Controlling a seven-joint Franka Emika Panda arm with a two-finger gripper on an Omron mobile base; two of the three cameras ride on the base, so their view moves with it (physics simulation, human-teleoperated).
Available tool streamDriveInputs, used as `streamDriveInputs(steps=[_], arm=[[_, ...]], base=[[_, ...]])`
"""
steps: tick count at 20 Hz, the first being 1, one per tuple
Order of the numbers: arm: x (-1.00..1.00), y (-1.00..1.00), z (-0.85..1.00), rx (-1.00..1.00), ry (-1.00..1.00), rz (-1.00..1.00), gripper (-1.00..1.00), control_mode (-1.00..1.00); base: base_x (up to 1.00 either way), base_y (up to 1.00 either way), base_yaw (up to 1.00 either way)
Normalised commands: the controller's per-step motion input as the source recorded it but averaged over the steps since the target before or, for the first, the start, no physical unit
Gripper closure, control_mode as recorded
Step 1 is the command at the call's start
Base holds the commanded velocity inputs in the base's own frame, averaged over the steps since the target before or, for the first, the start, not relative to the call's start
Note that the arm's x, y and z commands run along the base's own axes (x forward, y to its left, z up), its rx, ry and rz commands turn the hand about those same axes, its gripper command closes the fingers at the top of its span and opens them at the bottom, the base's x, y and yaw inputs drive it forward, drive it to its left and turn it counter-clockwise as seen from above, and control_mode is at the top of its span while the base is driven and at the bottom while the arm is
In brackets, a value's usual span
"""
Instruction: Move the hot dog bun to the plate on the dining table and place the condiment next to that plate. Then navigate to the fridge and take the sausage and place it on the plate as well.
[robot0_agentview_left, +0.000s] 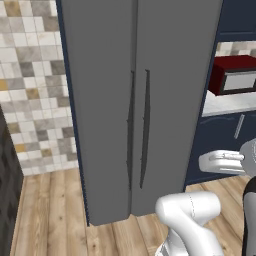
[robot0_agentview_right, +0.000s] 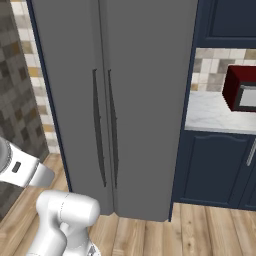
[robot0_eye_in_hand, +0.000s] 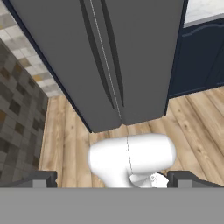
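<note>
Left base view: tall grey double-door fridge (robot0_agentview_left: 135, 100), shut, two slim dark vertical handles (robot0_agentview_left: 138, 130) at centre; red microwave (robot0_agentview_left: 234, 75) at 3 o'clock. Gripper (robot0_eye_in_hand: 111, 180) spread wide, empty. Sausage presumably inside, unseen; likely light, soft, slippery: take mid-length, gently.
</note>
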Motion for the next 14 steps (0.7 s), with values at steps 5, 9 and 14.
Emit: streamDriveInputs(steps=[5,9,14], arm=[[0.26,-0.04,0.0,0.0,0.0,0.0,-1.0,-1.0],[0.98,-0.15,0.0,0.0,0.0,0.0,-1.0,-1.0],[1.0,-0.01,-0.01,-0.02,0.0,0.0,-1.0,-1.0]], base=[[0.0,0.0,0.0],[0.0,0.0,0.0],[0.0,0.0,0.0]])
